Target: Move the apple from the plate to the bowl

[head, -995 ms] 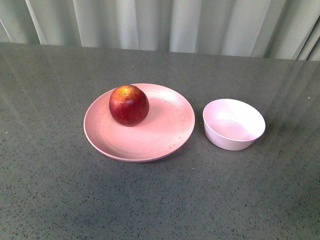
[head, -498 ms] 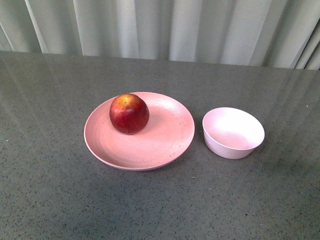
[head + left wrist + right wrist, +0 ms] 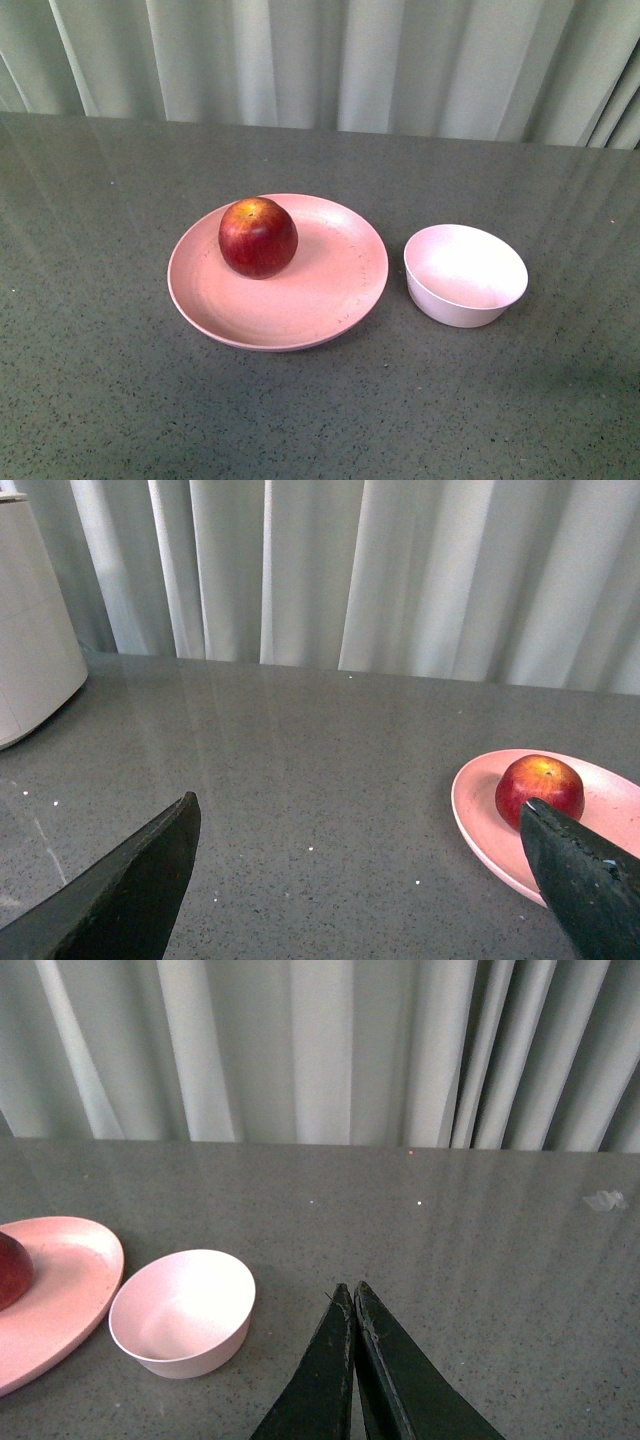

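Observation:
The dark red apple (image 3: 258,236) sits just left of the middle of the wide pink plate (image 3: 320,290). The small pale pink bowl (image 3: 466,274) stands empty just right of the plate. Neither gripper shows in the front view. In the left wrist view my left gripper (image 3: 360,815) is open and empty above bare table, with the apple (image 3: 540,785) and plate (image 3: 480,815) beside one finger. In the right wrist view my right gripper (image 3: 350,1288) is shut and empty above the table, apart from the bowl (image 3: 182,1312); the plate (image 3: 60,1290) lies to the left of the bowl.
The grey speckled table (image 3: 100,380) ends at pale curtains (image 3: 320,60) along the back. A white rounded object (image 3: 30,670) stands at the table edge in the left wrist view. A small white scrap (image 3: 604,1200) lies on the table in the right wrist view.
The front view has tilted, so plate, apple and bowl sit lower in the picture and more curtain shows. The objects themselves have not moved relative to each other.

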You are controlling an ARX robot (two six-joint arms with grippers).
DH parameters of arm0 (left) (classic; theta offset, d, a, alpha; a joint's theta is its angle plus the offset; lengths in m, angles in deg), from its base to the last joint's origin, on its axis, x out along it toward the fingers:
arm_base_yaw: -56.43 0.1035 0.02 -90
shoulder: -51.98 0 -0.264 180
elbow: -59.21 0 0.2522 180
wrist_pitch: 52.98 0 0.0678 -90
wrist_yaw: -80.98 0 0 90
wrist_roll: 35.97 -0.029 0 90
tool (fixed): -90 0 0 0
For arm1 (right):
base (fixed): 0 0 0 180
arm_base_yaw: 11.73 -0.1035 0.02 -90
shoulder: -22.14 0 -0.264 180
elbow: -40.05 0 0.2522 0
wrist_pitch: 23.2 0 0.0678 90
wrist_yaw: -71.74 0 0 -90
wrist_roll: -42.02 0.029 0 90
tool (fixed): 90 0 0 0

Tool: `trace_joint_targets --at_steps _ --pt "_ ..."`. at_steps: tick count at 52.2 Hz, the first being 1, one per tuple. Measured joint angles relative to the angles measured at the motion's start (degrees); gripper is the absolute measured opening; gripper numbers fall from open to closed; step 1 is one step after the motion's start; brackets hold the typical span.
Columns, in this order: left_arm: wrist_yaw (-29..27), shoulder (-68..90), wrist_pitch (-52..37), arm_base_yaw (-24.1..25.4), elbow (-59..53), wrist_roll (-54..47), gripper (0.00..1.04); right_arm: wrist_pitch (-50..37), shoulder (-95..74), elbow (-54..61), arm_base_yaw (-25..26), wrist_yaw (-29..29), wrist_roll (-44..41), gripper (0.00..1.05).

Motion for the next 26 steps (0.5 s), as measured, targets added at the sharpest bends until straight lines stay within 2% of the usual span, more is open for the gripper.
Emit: trace_joint_targets --at_steps 26 --pt "0.0 0.0 0.0 0.0 0.0 0.0 0.96 15.5 16.5 0.0 0.0 0.0 0.0 0.02"
